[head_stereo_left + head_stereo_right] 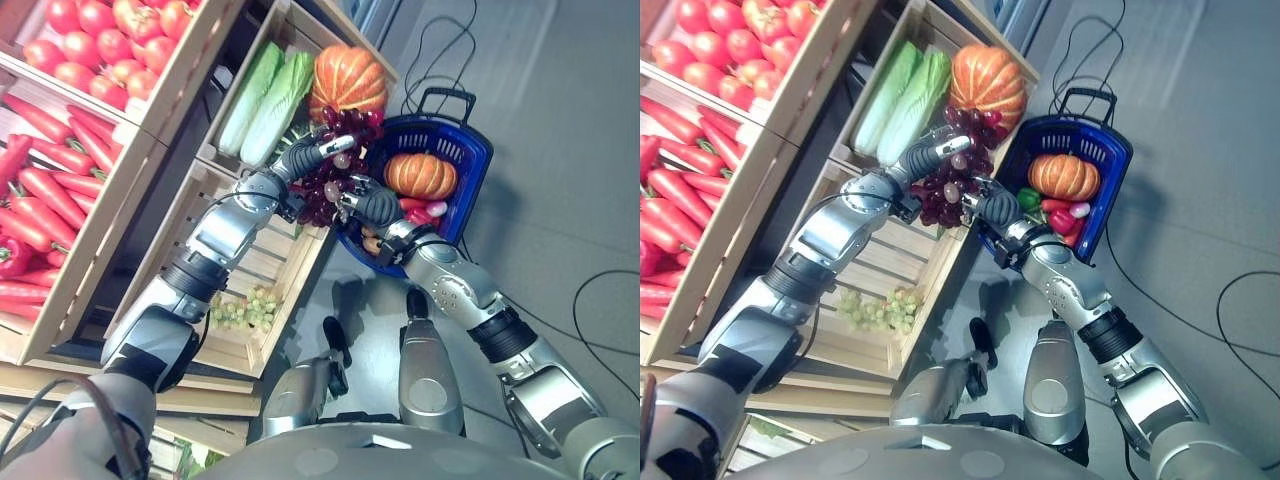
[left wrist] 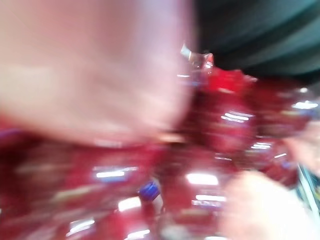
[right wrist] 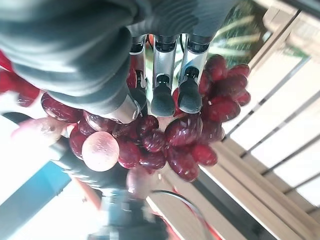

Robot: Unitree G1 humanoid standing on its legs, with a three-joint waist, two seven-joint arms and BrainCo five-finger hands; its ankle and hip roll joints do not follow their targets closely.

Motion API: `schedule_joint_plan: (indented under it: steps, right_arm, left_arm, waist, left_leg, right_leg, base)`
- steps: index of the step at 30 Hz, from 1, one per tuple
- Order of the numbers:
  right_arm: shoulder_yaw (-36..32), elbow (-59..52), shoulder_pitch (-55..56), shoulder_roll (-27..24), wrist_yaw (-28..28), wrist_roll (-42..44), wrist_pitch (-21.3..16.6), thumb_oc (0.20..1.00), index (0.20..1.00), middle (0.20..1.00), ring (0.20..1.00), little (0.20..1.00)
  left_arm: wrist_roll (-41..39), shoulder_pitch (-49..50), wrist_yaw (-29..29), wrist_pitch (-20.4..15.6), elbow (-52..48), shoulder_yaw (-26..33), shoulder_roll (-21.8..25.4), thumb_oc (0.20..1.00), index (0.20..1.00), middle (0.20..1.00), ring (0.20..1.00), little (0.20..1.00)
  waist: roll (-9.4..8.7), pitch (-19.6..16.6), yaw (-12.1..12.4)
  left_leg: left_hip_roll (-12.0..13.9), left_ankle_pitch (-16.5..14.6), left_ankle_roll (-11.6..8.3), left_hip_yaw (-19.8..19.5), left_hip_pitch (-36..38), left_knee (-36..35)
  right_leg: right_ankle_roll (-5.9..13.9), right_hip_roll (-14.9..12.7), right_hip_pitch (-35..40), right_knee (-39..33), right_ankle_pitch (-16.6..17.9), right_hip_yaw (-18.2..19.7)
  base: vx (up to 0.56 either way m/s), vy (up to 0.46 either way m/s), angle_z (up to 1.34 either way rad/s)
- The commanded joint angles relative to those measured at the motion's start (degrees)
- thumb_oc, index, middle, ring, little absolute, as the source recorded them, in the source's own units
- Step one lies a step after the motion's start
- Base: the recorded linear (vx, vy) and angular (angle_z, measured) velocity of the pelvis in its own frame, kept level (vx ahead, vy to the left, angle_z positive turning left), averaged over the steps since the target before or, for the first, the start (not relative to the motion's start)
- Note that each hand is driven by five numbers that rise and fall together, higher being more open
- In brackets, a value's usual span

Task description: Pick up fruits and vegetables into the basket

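Both robot hands meet at a bunch of red grapes [image 1: 322,190], upper centre of the left eye view, between the wooden crate [image 1: 262,262] and the blue basket [image 1: 478,150].

Left robot hand [image 1: 318,152]: reaches in from lower left and lies over the top of the bunch. Fingers look fairly straight along the grapes; whether they grip cannot be told. The left wrist view gives red grapes pressed close.

Right robot hand [image 1: 992,207]: comes from lower right. In the right wrist view its dark-tipped fingers [image 3: 162,97] are curled into the bunch, holding it.

Basket sits right of the crates, on the grey floor [image 1: 560,120], handle at upper right. Inside: a small orange pumpkin [image 1: 420,175], a green pepper [image 1: 1028,197] and red pieces beside it.

Crates, upper left of frame:
- large pumpkin [image 1: 347,78]
- two Chinese cabbages [image 1: 265,98]
- tomatoes [image 1: 100,40]
- red chili peppers
- green grapes [image 1: 245,308], lower in the slatted crate.
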Motion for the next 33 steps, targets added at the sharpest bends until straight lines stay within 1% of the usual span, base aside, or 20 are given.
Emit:
schedule_joint_plan:
  steps: [1,2,5,7,8,11,13,17,21,28,31,33]
  right_arm:
    - [-6.2,-8.4,-9.6,7.1,5.4,3.1,-12.4,0.200,0.200,0.200,0.200,0.200]
    - [-6.3,-8.1,-9.6,7.1,5.6,3.3,-12.6,0.200,0.200,0.200,0.200,0.200]
    - [-7.5,-6.9,-8.9,6.8,6.9,3.8,-13.4,0.200,0.200,0.200,0.200,0.200]
    - [-8.4,-6.3,-8.1,6.5,7.8,4.2,-13.9,0.200,0.200,0.200,0.200,0.200]
    - [-8.9,-6.1,-7.7,6.3,8.2,4.2,-14.0,0.200,0.200,0.200,0.200,0.200]
    - [-9.9,-5.6,-6.8,5.9,9.1,5.0,-14.6,0.200,0.200,0.200,0.200,0.200]
    - [-11.0,-5.5,-6.1,5.6,9.8,5.2,-14.5,0.200,0.200,0.200,0.200,0.200]
    - [-12.7,-5.3,-4.6,4.8,10.8,6.2,-14.4,0.200,0.200,0.200,0.200,0.200]
    - [-14.8,-4.7,-2.5,3.7,12.4,7.5,-14.2,0.200,0.200,0.200,0.200,0.200]
    - [-16.8,-2.8,-1.2,2.5,11.5,8.5,-14.2,0.200,0.200,0.200,0.200,0.200]
    - [-17.8,-1.0,-1.0,1.9,10.9,9.4,-14.5,0.200,0.200,0.200,0.200,0.200]
    - [-18.6,0.2,-0.6,1.5,10.5,10.3,-14.9,0.200,0.200,0.200,0.200,0.200]
  left_arm:
    - [-2.2,4.3,4.2,-0.9,2.8,-2.3,-0.4,1.000,1.000,1.000,1.000,1.000]
    - [-2.3,4.4,5.0,-1.2,3.3,-2.3,-0.6,1.000,1.000,1.000,1.000,1.000]
    - [-2.0,5.2,9.5,-1.4,6.5,-1.3,-1.6,1.000,1.000,1.000,1.000,1.000]
    - [-0.8,5.8,11.1,-1.7,8.3,-0.8,-1.7,1.000,1.000,1.000,1.000,1.000]
    - [-1.6,6.1,11.9,-1.7,9.0,-0.4,-1.7,1.000,1.000,1.000,1.000,1.000]
    - [-1.8,7.0,12.9,-2.1,10.8,0.9,-2.0,1.000,1.000,1.000,1.000,1.000]
    - [-2.2,7.8,13.9,-3.3,12.8,2.0,-2.0,1.000,1.000,1.000,1.000,1.000]
    - [-2.7,9.7,13.7,-4.9,15.9,4.0,-1.5,1.000,1.000,1.000,1.000,1.000]
    - [-4.1,12.9,13.4,-7.9,18.4,6.6,-1.2,1.000,1.000,1.000,1.000,1.000]
    - [-5.2,16.3,11.6,-10.3,20.8,8.3,-0.7,1.000,1.000,1.000,1.000,1.000]
    - [-7.0,17.8,10.9,-11.9,21.1,9.0,-0.7,1.000,1.000,1.000,1.000,1.000]
    - [-9.0,19.1,10.1,-14.0,21.0,9.6,-1.0,1.000,1.000,1.000,1.000,1.000]
  waist:
    - [-3.23,1.2,-2.1]
    - [-3.27,1.4,-2.1]
    - [-3.41,2.4,-2.4]
    - [-3.61,3.0,-2.6]
    - [-3.65,3.2,-2.7]
    - [-3.57,3.3,-2.8]
    - [-3.38,3.4,-2.9]
    - [-2.90,3.1,-3.0]
    - [-2.19,3.0,-3.0]
    - [-1.43,3.1,-2.6]
    - [-1.02,3.5,-2.4]
    - [-0.76,3.9,-2.2]
  left_leg:
    - [-0.7,-1.4,0.33,-0.2,-4.3,7.7]
    - [-0.7,-1.4,0.34,-0.1,-4.5,7.8]
    - [-0.6,-1.2,0.39,0.2,-5.3,8.1]
    - [-0.7,-1.3,0.31,0.3,-5.4,8.3]
    - [-0.8,-1.2,0.26,0.3,-5.4,8.3]
    - [-0.8,-1.1,0.16,0.3,-5.4,8.2]
    - [-0.8,-1.0,0.04,0.4,-5.4,8.1]
    - [-0.9,-0.9,-0.14,0.5,-5.4,8.0]
    - [-1.1,-0.7,-0.23,0.6,-5.0,7.6]
    - [-1.3,-0.7,-0.33,0.5,-5.8,8.0]
    - [-1.5,-0.7,-0.32,0.4,-6.5,8.3]
    - [-1.7,-0.7,-0.29,0.4,-7.1,8.7]
  right_leg:
    - [0.36,0.3,1.4,3.2,-3.8,-1.6]
    - [0.33,0.3,1.2,3.3,-3.8,-1.6]
    - [0.21,0.5,0.2,3.8,-3.9,-1.6]
    - [0.22,0.3,0.0,4.5,-4.3,-1.7]
    - [0.20,0.3,-0.1,4.6,-4.4,-1.8]
    - [0.19,0.2,-0.1,4.5,-4.4,-1.9]
    - [0.21,0.0,-0.1,4.5,-4.5,-2.0]
    - [0.24,-0.3,0.0,4.6,-4.7,-2.2]
    - [0.15,-0.6,0.1,4.8,-5.0,-2.3]
    - [0.00,-0.9,-0.7,5.5,-5.3,-2.4]
    - [-0.04,-1.0,-1.4,6.0,-5.5,-2.5]
    - [-0.13,-1.1,-2.1,6.5,-5.5,-2.4]
  base:
    - [-0.06,-0.019,-0.03]
    - [-0.05,-0.016,-0.01]
    - [-0.04,-0.009,-0.03]
    - [-0.02,-0.006,-0.04]
    - [0.00,0.000,0.00]
    - [0.00,0.000,0.00]
    - [0.01,0.017,0.00]
    - [0.02,0.021,-0.01]
    - [0.05,0.052,-0.01]
    - [0.01,0.013,-0.01]
    - [0.00,0.000,0.00]
    - [0.00,0.000,0.00]
